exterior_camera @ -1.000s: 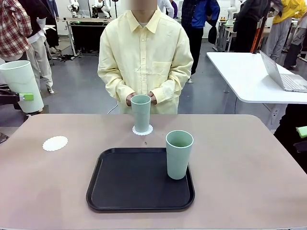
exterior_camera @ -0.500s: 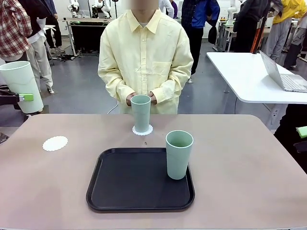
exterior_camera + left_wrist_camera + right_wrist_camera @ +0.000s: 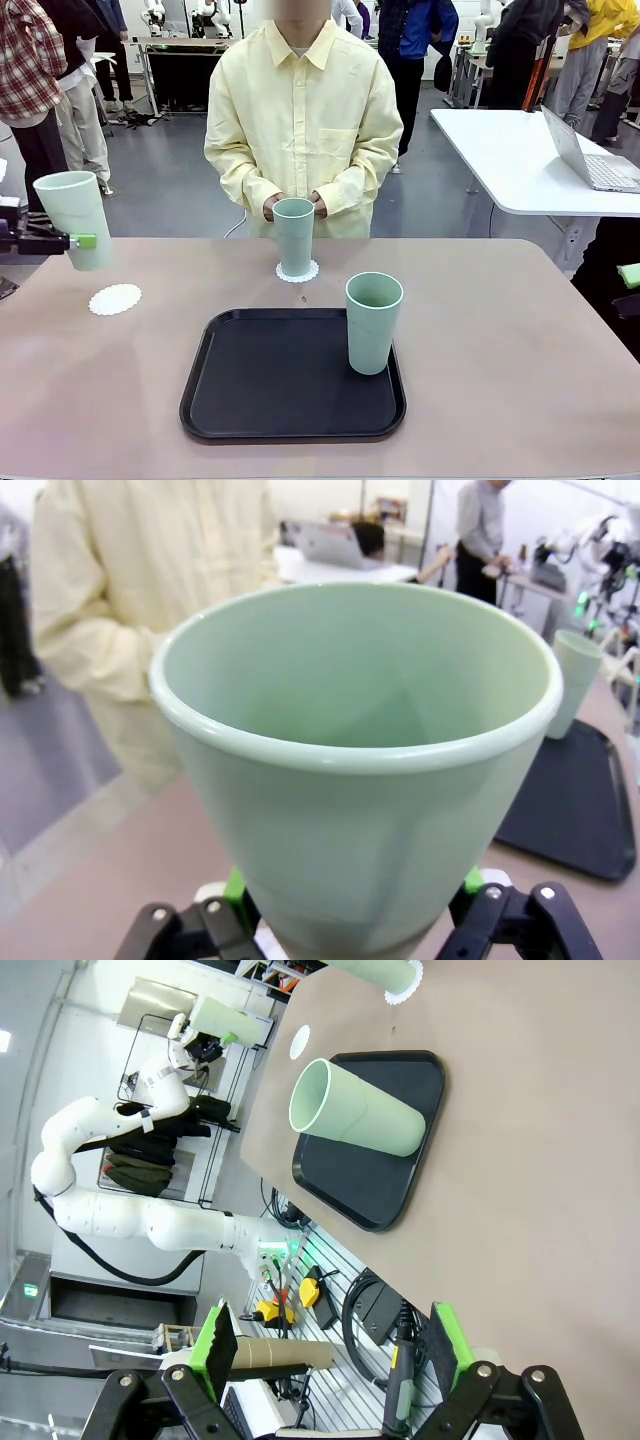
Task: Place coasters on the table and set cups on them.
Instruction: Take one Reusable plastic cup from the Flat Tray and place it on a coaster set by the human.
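Ideally the left gripper (image 3: 72, 242), clamped low on the cup (image 3: 73, 215) at the frame's mid-left, levels it and lowers it squarely onto the bare coaster (image 3: 115, 298) on the bench (image 3: 520, 340) just below. The cup's long axis is near vertical, mouth up, top leaning left. The right gripper (image 3: 330, 1355) gapes wide, empty.

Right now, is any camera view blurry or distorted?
Front view: sharp, evenly lit, no glare on the table. Left wrist view: the close cup looms, swollen by the wide lens; the background is soft. Right wrist view: rolled sideways, fairly sharp.
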Available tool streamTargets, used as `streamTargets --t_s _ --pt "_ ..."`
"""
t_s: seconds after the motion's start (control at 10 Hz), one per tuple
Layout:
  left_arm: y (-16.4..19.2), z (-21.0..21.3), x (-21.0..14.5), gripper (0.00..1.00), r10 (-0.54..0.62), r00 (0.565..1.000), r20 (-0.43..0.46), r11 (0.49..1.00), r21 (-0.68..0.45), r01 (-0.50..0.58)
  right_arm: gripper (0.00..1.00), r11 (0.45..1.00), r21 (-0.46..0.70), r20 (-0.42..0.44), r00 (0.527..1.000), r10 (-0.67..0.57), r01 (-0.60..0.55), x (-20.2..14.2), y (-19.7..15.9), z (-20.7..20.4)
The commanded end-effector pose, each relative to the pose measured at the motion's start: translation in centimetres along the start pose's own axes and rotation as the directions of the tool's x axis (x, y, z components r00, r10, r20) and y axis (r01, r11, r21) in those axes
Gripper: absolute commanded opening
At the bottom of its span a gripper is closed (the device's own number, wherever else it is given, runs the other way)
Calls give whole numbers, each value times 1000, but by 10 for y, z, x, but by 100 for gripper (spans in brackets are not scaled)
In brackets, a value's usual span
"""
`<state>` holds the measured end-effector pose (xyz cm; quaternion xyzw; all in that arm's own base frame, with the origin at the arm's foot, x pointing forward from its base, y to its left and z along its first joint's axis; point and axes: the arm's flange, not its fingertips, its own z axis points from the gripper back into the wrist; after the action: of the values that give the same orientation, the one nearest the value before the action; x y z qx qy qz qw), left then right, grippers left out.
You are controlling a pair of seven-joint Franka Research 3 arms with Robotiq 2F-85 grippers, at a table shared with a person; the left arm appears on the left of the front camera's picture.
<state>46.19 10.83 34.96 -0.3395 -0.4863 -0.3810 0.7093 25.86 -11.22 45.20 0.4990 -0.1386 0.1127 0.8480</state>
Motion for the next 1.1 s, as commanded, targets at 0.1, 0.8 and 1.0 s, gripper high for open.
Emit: streamTargets --t_s 0.1,0.8,1.0 --pt "9 -9 -18 84 -41 999 -12 999 -28 41 100 999 27 19 1000 18 -19 3 -1 -1" --pt "15 -19 -69 84 -86 996 13 991 -103 87 100 999 27 19 1000 18 -19 3 -1 -1" --pt "20 -21 -79 84 -93 995 25 990 -106 95 100 999 27 19 1000 18 -19 3 -1 -1"
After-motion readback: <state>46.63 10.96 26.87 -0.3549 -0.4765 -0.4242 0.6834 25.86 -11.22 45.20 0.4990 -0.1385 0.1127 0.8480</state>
